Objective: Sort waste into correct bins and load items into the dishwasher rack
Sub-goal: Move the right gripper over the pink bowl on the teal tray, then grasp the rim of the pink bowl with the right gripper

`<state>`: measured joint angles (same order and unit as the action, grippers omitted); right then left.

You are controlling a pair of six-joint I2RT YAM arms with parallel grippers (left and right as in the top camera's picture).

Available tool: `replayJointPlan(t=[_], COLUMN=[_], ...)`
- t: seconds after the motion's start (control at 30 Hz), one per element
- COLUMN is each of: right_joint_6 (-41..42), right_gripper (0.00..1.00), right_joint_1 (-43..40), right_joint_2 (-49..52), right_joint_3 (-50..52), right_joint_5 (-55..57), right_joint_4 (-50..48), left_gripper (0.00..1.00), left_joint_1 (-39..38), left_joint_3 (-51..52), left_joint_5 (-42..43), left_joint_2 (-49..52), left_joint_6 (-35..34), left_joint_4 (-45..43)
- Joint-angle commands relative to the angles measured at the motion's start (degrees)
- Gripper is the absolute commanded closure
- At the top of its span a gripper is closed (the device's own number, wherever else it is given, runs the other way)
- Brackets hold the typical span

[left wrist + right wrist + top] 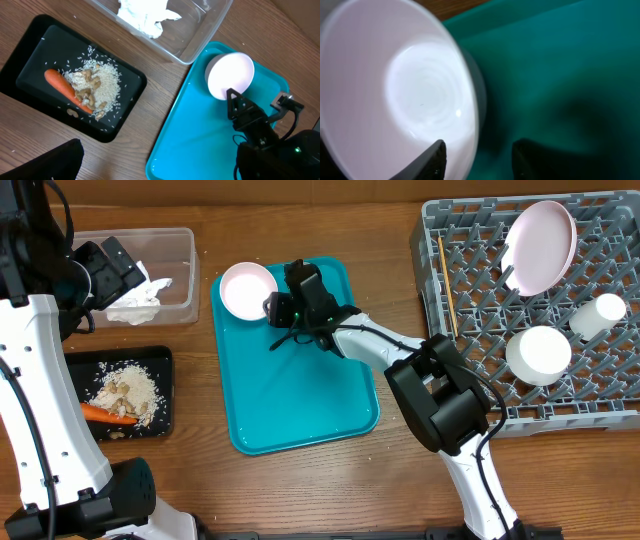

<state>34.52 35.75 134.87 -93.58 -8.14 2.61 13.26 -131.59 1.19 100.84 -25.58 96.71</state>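
A small white bowl [246, 288] sits at the far left corner of the teal tray [300, 400]. My right gripper [477, 155] is open. It straddles the bowl's rim [420, 90], with one finger inside and one outside over the tray. My left gripper [105, 265] is open and empty above the clear tub [180, 242], which holds crumpled tissue [140, 298]. The black tray [160, 360] holds rice [102, 82] and the carrot [62, 85]. The grey rack [470, 240] holds the plate [542, 248], a bowl [538, 355], the cup [600, 313] and the chopstick [447, 285]. The fork and the red wrapper are out of view.
The right arm [440, 395] stretches from the front of the table across the tray's right edge. The left arm's white column [40, 400] stands beside the black tray. Bare wooden table [200, 470] lies in front of the trays.
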Motion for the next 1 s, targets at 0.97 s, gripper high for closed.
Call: replayJointPlan(t=[0.97], right_joint_6=[-27.61], right_gripper=[0.55], right_joint_1=[-4.13], right_joint_2=[-17.84], right_joint_3=[-4.17], right_joint_5=[3.72], right_joint_4=[36.89], left_gripper=[0.0], left_joint_1=[0.22], left_joint_3=[0.0], left_joint_5=[-0.55], left_joint_2=[-0.02], left_joint_6=[-0.59], left_joint_4=[0.09])
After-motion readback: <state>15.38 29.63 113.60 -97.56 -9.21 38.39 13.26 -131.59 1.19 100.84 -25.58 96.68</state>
